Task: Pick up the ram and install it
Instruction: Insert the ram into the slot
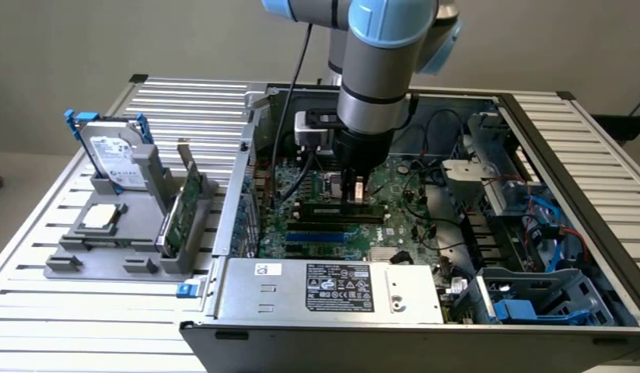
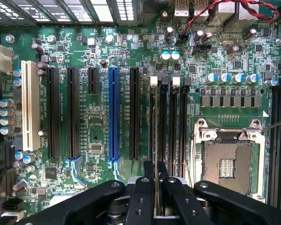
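As it hangs over black mobo slots (image 2: 182,122), end effector (image 2: 155,171) pinches thin ram (image 2: 156,201).

Overall light: bright, soft and even across the slatted silver metal tabletop (image 1: 50,326).
Shadows: dim hollows inside the open grey computer case (image 1: 403,350).
Circuitry: the green motherboard (image 2: 98,140) is evenly lit.
Highlight: a pale line runs along the thin green ram stick (image 2: 155,117), clamped in the black tool (image 2: 156,169).
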Controlling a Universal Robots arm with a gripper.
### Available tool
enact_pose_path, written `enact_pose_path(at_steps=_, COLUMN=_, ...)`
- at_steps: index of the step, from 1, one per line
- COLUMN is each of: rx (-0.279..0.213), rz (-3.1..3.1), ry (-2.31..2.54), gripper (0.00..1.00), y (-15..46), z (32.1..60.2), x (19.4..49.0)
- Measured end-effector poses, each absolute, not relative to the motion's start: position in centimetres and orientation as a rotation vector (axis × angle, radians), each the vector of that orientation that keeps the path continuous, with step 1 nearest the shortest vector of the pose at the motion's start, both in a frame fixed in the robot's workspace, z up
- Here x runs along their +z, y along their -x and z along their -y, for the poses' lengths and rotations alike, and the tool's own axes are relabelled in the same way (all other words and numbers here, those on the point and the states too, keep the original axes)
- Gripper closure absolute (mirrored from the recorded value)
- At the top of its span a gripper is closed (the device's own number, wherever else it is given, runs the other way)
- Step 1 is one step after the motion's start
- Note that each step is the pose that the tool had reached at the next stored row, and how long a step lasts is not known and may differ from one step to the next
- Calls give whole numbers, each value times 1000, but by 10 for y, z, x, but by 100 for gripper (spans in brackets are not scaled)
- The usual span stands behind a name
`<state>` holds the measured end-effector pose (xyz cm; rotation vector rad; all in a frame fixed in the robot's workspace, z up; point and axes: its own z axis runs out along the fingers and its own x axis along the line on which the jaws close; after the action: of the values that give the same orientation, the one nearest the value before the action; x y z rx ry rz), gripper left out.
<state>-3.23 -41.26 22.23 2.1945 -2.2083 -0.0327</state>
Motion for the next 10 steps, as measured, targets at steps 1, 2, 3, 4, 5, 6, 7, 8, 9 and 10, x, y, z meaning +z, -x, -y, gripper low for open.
enact_pose_path(at_steps=1, rx=-33, rz=2210, ry=-2193, gripper=86, y=32, z=413, x=222)
enact_pose_path(at_steps=2, rx=-33, rz=2212, ry=-2191, gripper=86, y=32, z=412, x=222)
enact_pose_path(at_steps=3, rx=-33, rz=2213, ry=-2190, gripper=86, y=32, z=412, x=221)
enact_pose_path(at_steps=4, rx=-33, rz=2214, ry=-2188, gripper=86, y=32, z=412, x=221)
enact_pose_path(at_steps=5, rx=-33, rz=2215, ry=-2187, gripper=86, y=32, z=412, x=221)
enact_pose_path(at_steps=6, rx=-33, rz=2216, ry=-2186, gripper=86, y=32, z=412, x=220)
enact_pose_path(at_steps=7, rx=-33, rz=2217, ry=-2186, gripper=86, y=32, z=412, x=220)
enact_pose_path(at_steps=8, rx=-33, rz=2218, ry=-2185, gripper=86, y=32, z=412, x=220)
enact_pose_path(at_steps=9, rx=-33, rz=2218, ry=-2184, gripper=86, y=32, z=412, x=219)
enact_pose_path(at_steps=10, rx=-33, rz=2219, ry=-2183, gripper=86, y=32, z=412, x=219)
